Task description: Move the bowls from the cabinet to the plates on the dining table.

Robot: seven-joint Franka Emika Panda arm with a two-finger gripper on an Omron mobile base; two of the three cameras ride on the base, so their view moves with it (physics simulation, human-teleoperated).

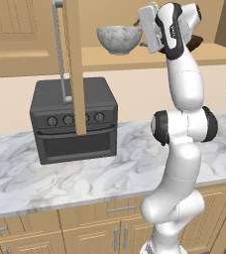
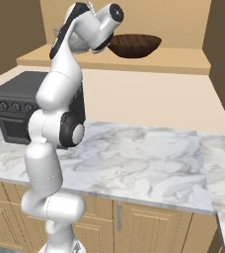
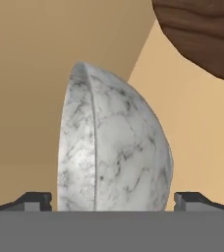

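Observation:
The grey-white marbled bowl [image 1: 119,38] stands upright on the bottom shelf [image 1: 105,57] of the open cabinet. My gripper [image 1: 141,31] is at its right side, level with it, and open. In the hand view, which is rolled sideways, the marbled bowl [image 3: 115,152] sits between the two spread fingertips [image 3: 35,201], with a small gap on each side. The dark brown wooden bowl [image 2: 134,45] rests on the same shelf further right, also seen as the wooden bowl [image 3: 202,34]. My arm hides most of it in the left base view. The plates and the dining table are out of view.
The cabinet's open door [image 1: 75,64], with its long silver handle [image 1: 60,49], hangs edge-on left of the marbled bowl. Below the shelf, a black oven [image 1: 73,119] stands on a marble counter [image 1: 115,168]. Drawer cabinets [image 1: 105,228] run under the counter.

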